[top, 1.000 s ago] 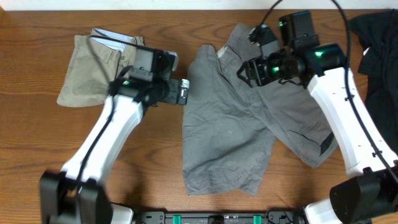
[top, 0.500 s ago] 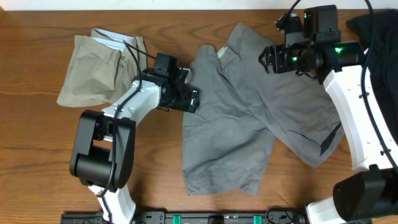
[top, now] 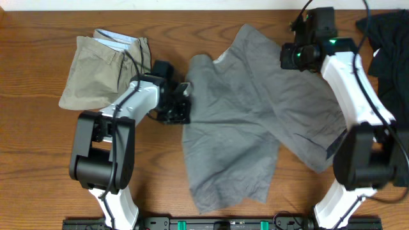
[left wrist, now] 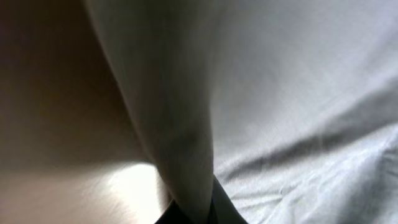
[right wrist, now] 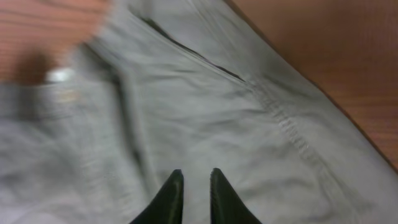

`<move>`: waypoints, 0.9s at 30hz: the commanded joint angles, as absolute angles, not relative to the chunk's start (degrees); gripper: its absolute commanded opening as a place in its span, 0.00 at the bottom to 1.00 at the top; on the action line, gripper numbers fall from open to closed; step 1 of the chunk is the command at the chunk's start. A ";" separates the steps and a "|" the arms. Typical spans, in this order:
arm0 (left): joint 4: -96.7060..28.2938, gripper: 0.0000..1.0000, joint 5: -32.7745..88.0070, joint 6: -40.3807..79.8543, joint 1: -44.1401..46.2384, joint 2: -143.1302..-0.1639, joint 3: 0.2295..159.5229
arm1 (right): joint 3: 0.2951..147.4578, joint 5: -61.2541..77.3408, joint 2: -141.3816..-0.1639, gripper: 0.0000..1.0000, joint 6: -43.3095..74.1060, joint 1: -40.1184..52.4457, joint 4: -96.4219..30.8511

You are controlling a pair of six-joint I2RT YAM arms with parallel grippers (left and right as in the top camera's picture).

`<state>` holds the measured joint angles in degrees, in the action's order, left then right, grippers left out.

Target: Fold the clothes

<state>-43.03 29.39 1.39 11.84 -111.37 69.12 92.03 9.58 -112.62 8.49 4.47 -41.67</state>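
Note:
The grey shorts (top: 243, 128) lie spread across the middle of the table, waistband toward the back. My left gripper (top: 182, 105) is at their left edge. In the left wrist view it (left wrist: 193, 214) is shut on a raised fold of the grey shorts (left wrist: 298, 93), which runs up out of the jaws. My right gripper (top: 295, 56) hovers over the shorts' back right part. In the right wrist view its tips (right wrist: 194, 186) stand a narrow gap apart above the grey fabric (right wrist: 186, 93) near the slit pocket (right wrist: 186, 53), with nothing pinched. Folded beige shorts (top: 102, 64) lie at the back left.
A dark garment (top: 386, 57) is heaped at the right edge of the table, just behind my right arm. Bare brown wood (top: 38, 160) shows at the front left and along the back.
My left gripper closed on the shorts' left edge and drew it slightly forward. The right gripper's jaws narrowed and it shifted right over the shorts. The grey fabric has spread and shifted.

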 commanded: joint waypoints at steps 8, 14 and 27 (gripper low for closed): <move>-51.16 0.07 23.31 5.28 8.43 -111.85 69.89 | 92.07 13.54 -126.58 0.08 9.47 4.97 -33.89; -51.22 0.34 23.33 5.34 8.25 -111.00 69.89 | 92.07 2.68 -133.88 0.08 14.94 4.51 -32.67; -42.81 0.76 23.31 4.75 8.34 -97.23 70.78 | 96.51 6.57 -136.62 0.11 12.69 -4.32 -24.91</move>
